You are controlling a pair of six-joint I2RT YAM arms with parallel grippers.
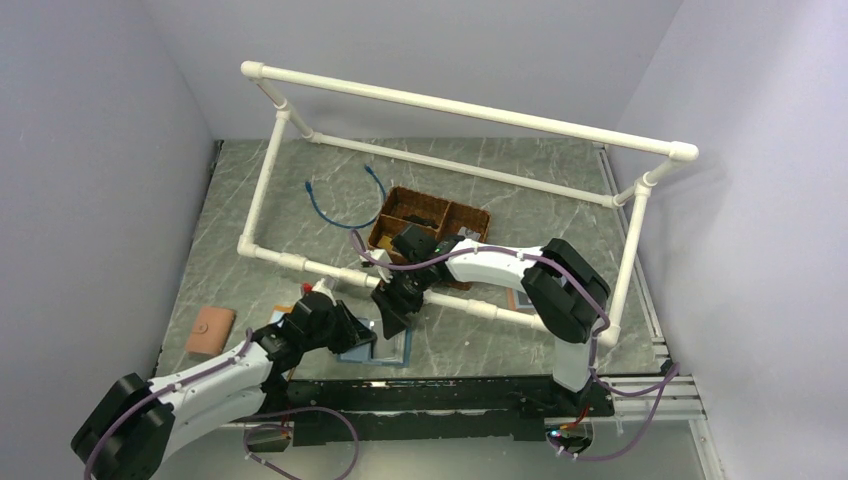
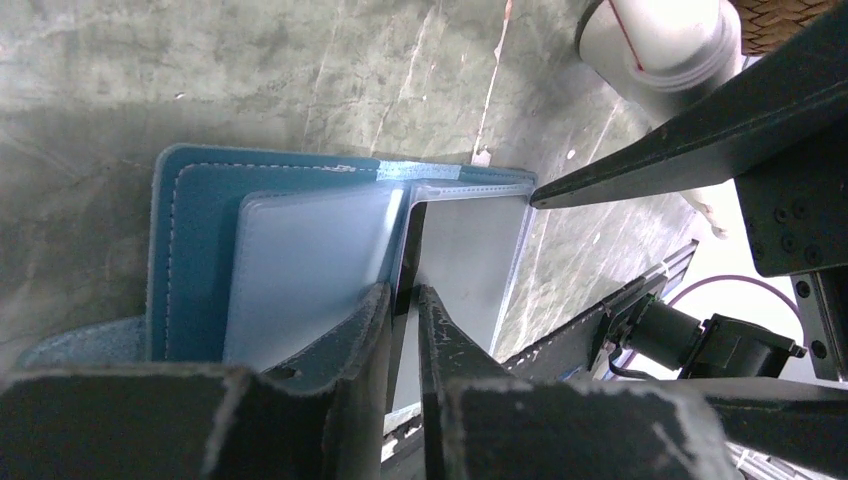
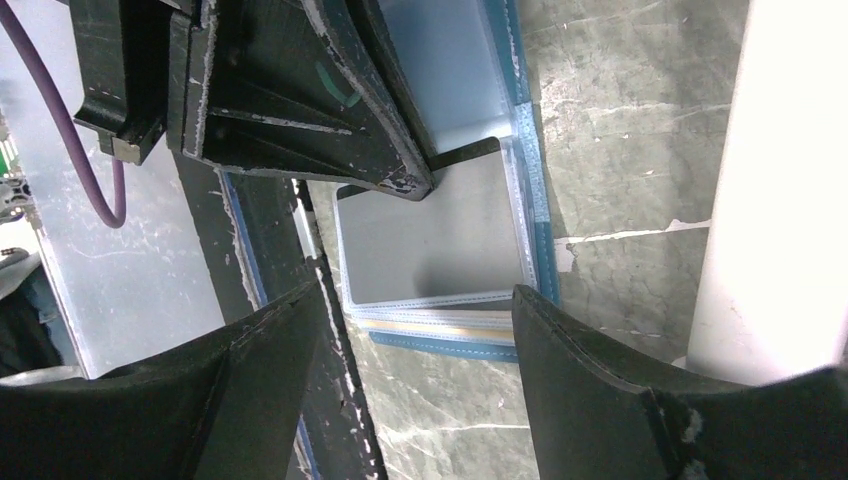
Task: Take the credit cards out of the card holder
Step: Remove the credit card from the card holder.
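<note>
Reaching low, left gripper (image 2: pixel 404 293) pinching card (image 2: pixel 409 236)

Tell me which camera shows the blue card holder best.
Left wrist: the card holder lies open, its blue cover and clear sleeves filling the picture. Right wrist shows only one end; the top view shows a small, mostly covered patch.
</note>
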